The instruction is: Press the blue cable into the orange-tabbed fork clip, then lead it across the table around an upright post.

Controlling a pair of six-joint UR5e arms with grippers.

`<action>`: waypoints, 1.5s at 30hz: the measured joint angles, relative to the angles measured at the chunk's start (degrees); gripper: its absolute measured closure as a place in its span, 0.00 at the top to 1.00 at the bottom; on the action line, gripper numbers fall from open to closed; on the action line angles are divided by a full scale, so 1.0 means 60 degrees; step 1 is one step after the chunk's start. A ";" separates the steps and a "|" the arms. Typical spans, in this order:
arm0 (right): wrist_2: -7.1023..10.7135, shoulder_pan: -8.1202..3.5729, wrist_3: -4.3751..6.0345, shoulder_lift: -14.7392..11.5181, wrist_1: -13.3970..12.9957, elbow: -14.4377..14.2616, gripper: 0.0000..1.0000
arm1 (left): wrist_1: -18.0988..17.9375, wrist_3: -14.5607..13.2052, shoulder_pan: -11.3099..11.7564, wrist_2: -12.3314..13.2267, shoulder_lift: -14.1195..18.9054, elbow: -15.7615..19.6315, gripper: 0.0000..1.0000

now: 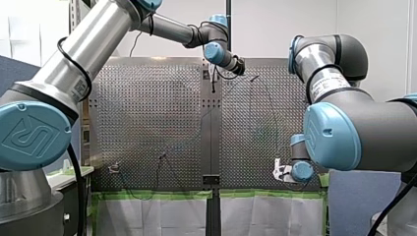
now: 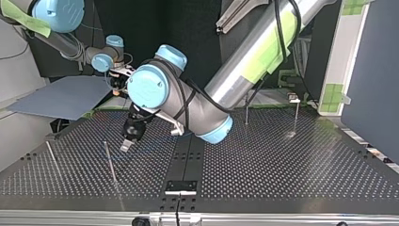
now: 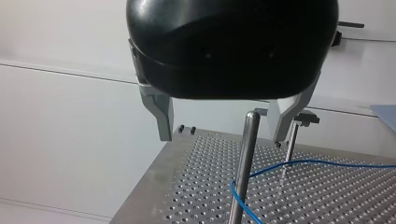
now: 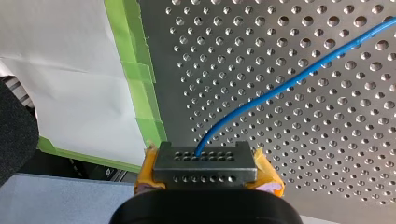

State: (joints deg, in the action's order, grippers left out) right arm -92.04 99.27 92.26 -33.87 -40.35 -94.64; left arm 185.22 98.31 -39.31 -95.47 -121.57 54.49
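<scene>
Our left gripper (image 3: 222,138) hangs wide open and empty, with an upright post (image 3: 243,168) just ahead between its metal fingers (image 3: 161,114), at the top view's lower left. The blue cable (image 3: 308,163) curves around that post. Our right gripper (image 4: 205,163) is closed on the metal block the cable runs into, near the tabletop (image 4: 327,140) edge.

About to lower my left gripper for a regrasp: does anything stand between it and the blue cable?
Yes: the upright post. Its top stands ahead of the open left gripper, in line with the gap between its fingers, and the blue cable bends around the post lower down. Nothing else visible does.
</scene>
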 joint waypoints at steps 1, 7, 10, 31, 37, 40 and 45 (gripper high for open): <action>0.0001 0.0000 0.0002 0.0000 0.0001 0.0000 0.00 | 0.0023 -0.0004 -0.0004 0.0024 -0.0001 -0.0011 1.00; 0.0000 -0.0003 0.0007 0.0000 -0.0008 0.0010 0.00 | 0.0104 -0.0046 -0.0062 0.0118 -0.0001 -0.0024 1.00; -0.0004 -0.0003 0.0012 0.0002 -0.0014 0.0015 0.00 | 0.0110 -0.0050 -0.0080 0.0122 -0.0001 -0.0027 1.00; 0.0117 -0.0012 0.0050 0.0000 -0.0018 0.0018 0.00 | 0.0186 -0.0386 -0.0107 -0.0468 0.0007 -0.0033 1.00; 0.0118 -0.0016 0.0051 0.0003 -0.0025 0.0018 0.00 | 0.0186 -0.0469 -0.0104 -0.0521 0.0005 -0.0033 1.00; 0.0118 -0.0017 0.0052 0.0001 -0.0018 0.0018 0.00 | 0.0186 -0.0500 -0.0111 -0.0519 0.0005 -0.0033 1.00; 0.0118 -0.0005 0.0051 0.0000 -0.0007 0.0018 0.00 | 0.0186 -0.0612 -0.0142 -0.0528 0.0008 -0.0033 1.00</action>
State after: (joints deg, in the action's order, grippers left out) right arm -91.33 99.24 92.57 -33.87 -40.39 -94.53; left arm 186.34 94.64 -40.16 -98.64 -121.52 54.29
